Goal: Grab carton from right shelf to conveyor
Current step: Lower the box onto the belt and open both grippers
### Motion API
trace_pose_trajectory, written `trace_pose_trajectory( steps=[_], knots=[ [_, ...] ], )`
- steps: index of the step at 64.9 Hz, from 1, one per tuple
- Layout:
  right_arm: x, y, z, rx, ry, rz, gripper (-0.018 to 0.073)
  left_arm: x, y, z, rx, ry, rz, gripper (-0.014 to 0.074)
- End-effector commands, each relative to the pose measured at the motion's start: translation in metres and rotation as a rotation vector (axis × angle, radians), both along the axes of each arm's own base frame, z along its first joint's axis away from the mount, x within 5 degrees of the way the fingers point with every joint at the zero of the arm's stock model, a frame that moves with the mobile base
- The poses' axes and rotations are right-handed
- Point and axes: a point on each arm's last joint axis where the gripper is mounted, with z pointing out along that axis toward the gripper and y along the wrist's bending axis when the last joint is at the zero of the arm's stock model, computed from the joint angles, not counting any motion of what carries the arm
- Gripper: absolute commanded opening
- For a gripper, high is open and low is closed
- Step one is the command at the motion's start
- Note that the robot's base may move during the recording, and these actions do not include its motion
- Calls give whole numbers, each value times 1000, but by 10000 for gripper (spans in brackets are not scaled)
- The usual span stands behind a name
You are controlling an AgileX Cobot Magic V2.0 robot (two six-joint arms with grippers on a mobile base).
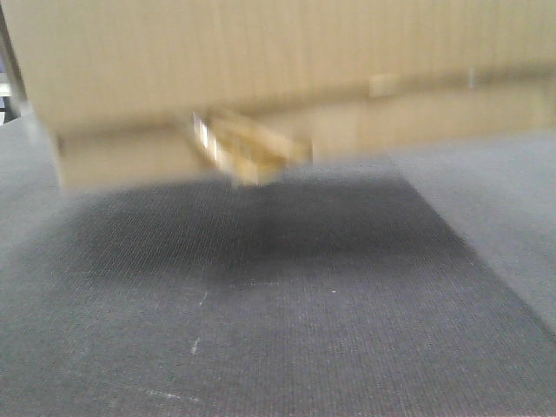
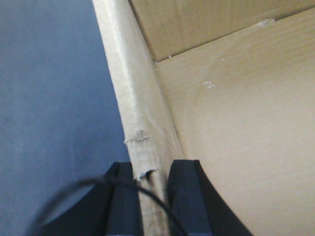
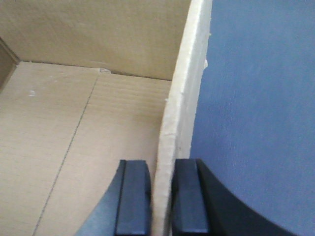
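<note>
Carton (image 1: pixel 261 61) hung just above the conveyor (image 1: pixel 278 347), clear of it, with a dark shadow (image 1: pixel 261 226) on the conveyor beneath. Left gripper (image 2: pixel 153 196) was clamped on one side wall of the carton, and right gripper (image 3: pixel 161 196) pinched the opposite wall.

Step, as judged: lowering onto the conveyor. The next move called for a level, matched descent, then both grips letting go.

Tape wad (image 1: pixel 248 148) hung at the carton's lower edge. The conveyor was dark grey-blue, finely ribbed, with a few pale specks. Front view was blurred and showed no room.
</note>
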Motion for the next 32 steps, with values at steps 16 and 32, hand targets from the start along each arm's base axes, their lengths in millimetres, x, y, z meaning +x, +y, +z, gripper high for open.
trace_pose_trajectory(
  steps=[16,32],
  knots=[
    [25,21,-59,25,82,28,-67,20,-6,-50,-63,13,-21,-16],
    [27,21,-58,36,63,27,83,22,1,-49,-59,8,-2,244]
  ],
)
